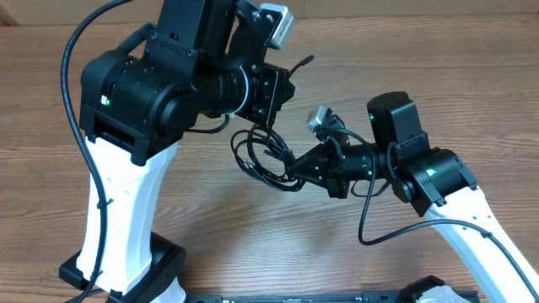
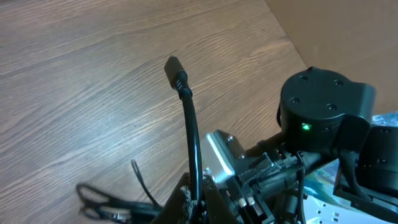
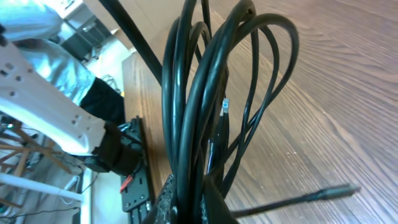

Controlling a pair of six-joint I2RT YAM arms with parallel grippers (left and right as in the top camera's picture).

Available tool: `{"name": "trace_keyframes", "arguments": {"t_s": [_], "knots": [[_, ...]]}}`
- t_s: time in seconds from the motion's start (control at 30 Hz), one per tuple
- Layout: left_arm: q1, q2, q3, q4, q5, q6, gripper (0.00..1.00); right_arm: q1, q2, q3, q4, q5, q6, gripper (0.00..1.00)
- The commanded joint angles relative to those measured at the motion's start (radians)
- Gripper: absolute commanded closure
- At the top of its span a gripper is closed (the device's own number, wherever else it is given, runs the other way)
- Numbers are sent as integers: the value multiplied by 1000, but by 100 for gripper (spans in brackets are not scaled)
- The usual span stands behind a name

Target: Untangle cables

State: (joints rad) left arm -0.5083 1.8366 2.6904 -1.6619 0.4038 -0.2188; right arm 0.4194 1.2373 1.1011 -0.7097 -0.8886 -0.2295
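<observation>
The left claw (image 2: 194, 204) is clenched on one single cable, not far from its end. From the fingers this strand rises almost straight, and its plug (image 2: 175, 70) stands free above the table (image 1: 185, 210) and touches nothing. In the overhead view the same plug (image 1: 305, 61) points away to the far side, while the rest of the strand goes down on the near side of the left claw (image 1: 282, 84) into the tangle.

The cables (image 1: 263, 158) lie between the two claws, as several loops that cross each other. They are on the near side of the left claw and directly at the tip of the right claw. I cannot tell if the lowest loops rest on the wood or hang a little above it.

The right claw (image 1: 296, 171) is clenched on the bundle itself. In its own camera many loops (image 3: 205, 93) come out together from between the fingers and open like a fan.

So the right arm is nearer to the knot and, in my judgement, serves as the anchor. The strand in the left claw runs from far to near. To free it, I think the left arm should pull toward the far side, along this axis and away from the right claw.
</observation>
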Motion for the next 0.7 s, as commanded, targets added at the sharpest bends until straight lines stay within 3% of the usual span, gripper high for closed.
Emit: {"name": "trace_keyframes", "arguments": {"t_s": [0.0, 0.17, 0.2, 0.23, 0.27, 0.33, 0.4, 0.67], "knots": [[6, -48, 23, -8, -40, -18, 96, 2, 1, 19, 2, 80, -3, 96], [6, -48, 22, -27, -60, -6, 91, 2, 1, 20, 11, 129, 39, 96], [5, -48, 22, -27, -60, 2, 81, 2, 1, 20, 14, 129, 47, 96], [5, -48, 22, -27, -60, 13, 64, 2, 1, 21, 15, 129, 46, 96], [5, -48, 22, -27, -60, 15, 39, 2, 1, 20, 18, 131, 46, 96], [5, -48, 22, -27, -65, 17, 16, 2, 1, 21, 28, 140, 47, 96], [5, -48, 22, -27, -97, 17, 12, 1, 1, 36, 35, 140, 47, 96], [5, -46, -9, -27, -161, 32, 13, 1, 1, 136, 25, 136, 126, 96]]}}
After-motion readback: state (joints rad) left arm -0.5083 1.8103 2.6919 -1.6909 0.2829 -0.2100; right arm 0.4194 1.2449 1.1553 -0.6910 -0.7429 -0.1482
